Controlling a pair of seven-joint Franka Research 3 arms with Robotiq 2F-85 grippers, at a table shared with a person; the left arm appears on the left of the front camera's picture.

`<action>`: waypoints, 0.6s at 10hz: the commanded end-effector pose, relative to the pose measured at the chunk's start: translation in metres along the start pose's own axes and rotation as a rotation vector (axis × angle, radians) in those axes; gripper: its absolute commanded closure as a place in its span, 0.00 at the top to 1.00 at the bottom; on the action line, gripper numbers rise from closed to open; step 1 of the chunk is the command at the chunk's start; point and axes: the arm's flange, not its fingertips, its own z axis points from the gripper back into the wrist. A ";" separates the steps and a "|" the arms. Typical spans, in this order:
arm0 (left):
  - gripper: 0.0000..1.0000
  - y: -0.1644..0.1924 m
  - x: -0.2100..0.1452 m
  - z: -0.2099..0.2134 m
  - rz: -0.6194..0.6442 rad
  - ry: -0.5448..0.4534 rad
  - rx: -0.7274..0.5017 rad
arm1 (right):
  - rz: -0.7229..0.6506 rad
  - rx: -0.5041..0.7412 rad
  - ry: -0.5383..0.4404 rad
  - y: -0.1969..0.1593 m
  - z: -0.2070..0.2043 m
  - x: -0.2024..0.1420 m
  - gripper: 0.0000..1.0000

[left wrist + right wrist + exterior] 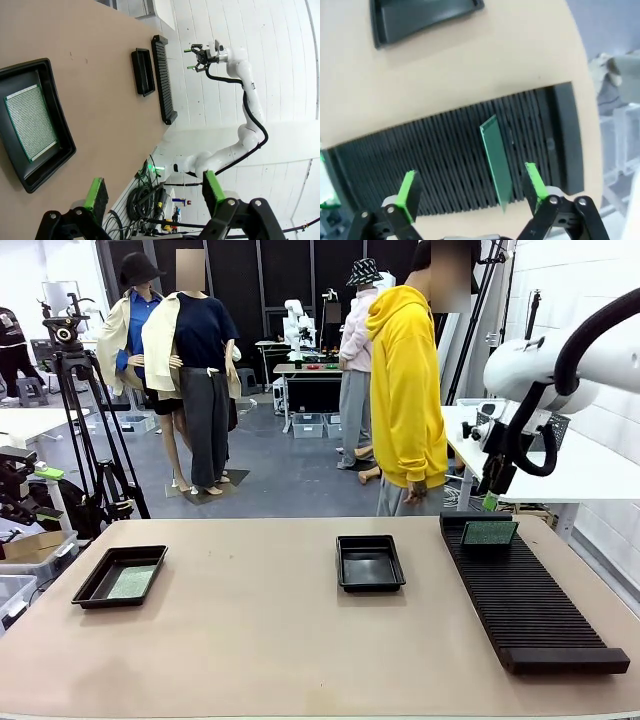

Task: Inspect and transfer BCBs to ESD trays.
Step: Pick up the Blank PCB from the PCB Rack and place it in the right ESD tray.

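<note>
Right gripper (472, 192) hangs directly above the slotted rack (420, 150), jaws spread wide, nothing between them. Just below it, the upright BCB (496, 160) stands on edge in a slot at the rack's far end. It leans a little and sits nearer one pad than the other. Beside the rack, toward the table's middle, lies the empty ESD tray (370, 562). Well beyond that from the rack, the second ESD tray (95, 585) has the second BCB (133, 582) lying flat in it. Left gripper (155, 192) hovers over that side, jaws likewise apart and empty. Risk, as judged: an uncentred descent could land a pad on the board's top edge, bending it or jamming it in its slot. A shallow pinch on so thin a board could let it slip on the lift
</note>
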 end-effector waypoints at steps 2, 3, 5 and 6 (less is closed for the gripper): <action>1.00 -0.002 -0.001 0.000 0.014 0.007 0.012 | 0.122 -0.071 0.164 -0.006 -0.010 -0.001 1.00; 1.00 -0.002 -0.001 0.000 0.014 0.007 0.012 | 0.152 -0.069 0.174 -0.003 -0.013 -0.003 1.00; 1.00 -0.002 -0.001 0.000 0.014 0.007 0.012 | 0.187 -0.078 0.183 0.000 -0.023 -0.011 1.00; 1.00 -0.002 -0.001 0.000 0.014 0.007 0.012 | 0.188 -0.061 0.166 0.001 -0.027 -0.015 1.00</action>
